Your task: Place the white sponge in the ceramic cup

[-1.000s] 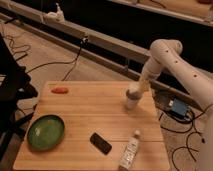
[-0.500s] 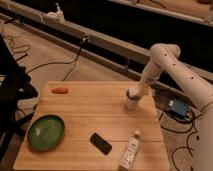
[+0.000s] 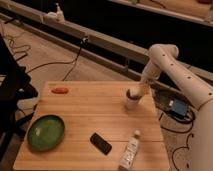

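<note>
While the white robot arm (image 3: 170, 65) reaches in from the right, its gripper (image 3: 133, 93) sits right at the mouth of the small plain white ceramic cup (image 3: 132, 103), near the far right edge of the light wooden table (image 3: 80, 115). Can't really tell its grip state, and the white sponge isn't clearly visible either. Elsewhere: a round green bowl (image 3: 45, 132) front left, a black phone (image 3: 100, 143), a clear plastic bottle (image 3: 129, 152) lying beside it, and a small red-orange item (image 3: 60, 90) far left.
</note>
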Controlling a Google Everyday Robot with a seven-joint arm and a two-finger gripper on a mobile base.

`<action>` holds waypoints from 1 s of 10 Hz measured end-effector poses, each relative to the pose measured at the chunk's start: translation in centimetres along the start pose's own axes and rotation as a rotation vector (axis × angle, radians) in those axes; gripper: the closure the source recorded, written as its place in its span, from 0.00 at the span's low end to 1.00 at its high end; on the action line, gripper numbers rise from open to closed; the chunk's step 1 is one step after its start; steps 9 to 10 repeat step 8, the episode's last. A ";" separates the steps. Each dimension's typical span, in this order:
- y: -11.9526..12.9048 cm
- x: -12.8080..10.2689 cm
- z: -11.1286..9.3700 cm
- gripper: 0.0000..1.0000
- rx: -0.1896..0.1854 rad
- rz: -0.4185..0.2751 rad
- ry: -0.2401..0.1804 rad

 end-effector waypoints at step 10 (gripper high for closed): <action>0.0 -1.7 -0.9 0.20 0.047 -0.064 0.090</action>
